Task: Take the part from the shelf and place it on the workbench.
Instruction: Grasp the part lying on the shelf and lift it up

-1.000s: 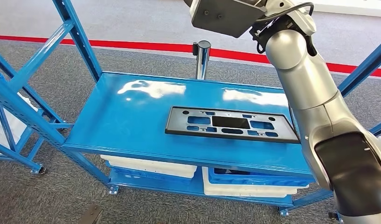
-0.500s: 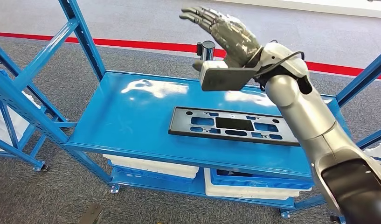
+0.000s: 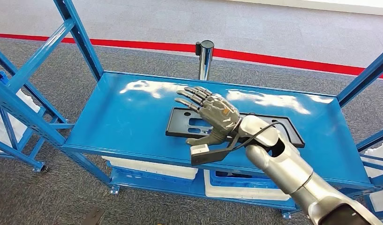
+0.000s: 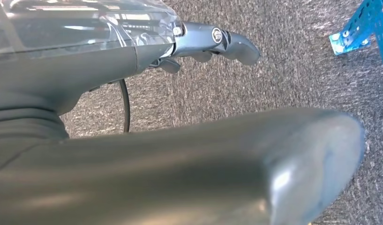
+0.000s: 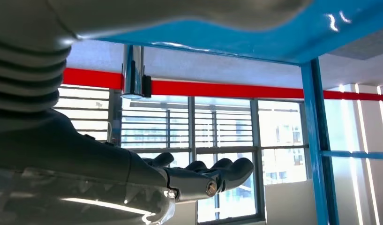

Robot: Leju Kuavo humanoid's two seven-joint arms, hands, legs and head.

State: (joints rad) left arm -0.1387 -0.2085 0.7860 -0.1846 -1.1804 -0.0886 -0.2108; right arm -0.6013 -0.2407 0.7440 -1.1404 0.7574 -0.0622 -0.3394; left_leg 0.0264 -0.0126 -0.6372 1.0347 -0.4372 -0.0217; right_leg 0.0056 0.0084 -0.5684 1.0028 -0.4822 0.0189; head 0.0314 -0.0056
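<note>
The blue shelf [image 3: 133, 122] stands in front of the robot, its upper deck glossy and edged by a low lip, with sloping blue uprights at both ends. On that deck, toward the robot's right of centre, lies the part [image 3: 278, 129]: a flat, dark, matte panel, long and narrow, pierced by several cut-outs. It lies flat, with its long axis running left to right along the shelf, roughly parallel to the front edge.

The right robot hand [image 3: 210, 115] is over the left end of the part, palm down, fingers spread and extended toward the far left corner of the shelf. It holds nothing. Whether it is resting on the panel or just above it cannot be told from the head view. Most of the part stretches away to the right of the hand, beyond the wrist.

The left robot hand [image 4: 213, 42] hangs over grey carpet well away from the shelf deck; its fingers look loosely curled with nothing in them.

The right hand is therefore far the nearer, and any grasp would seem to depend on closing over the thin left edge of the panel.
</note>
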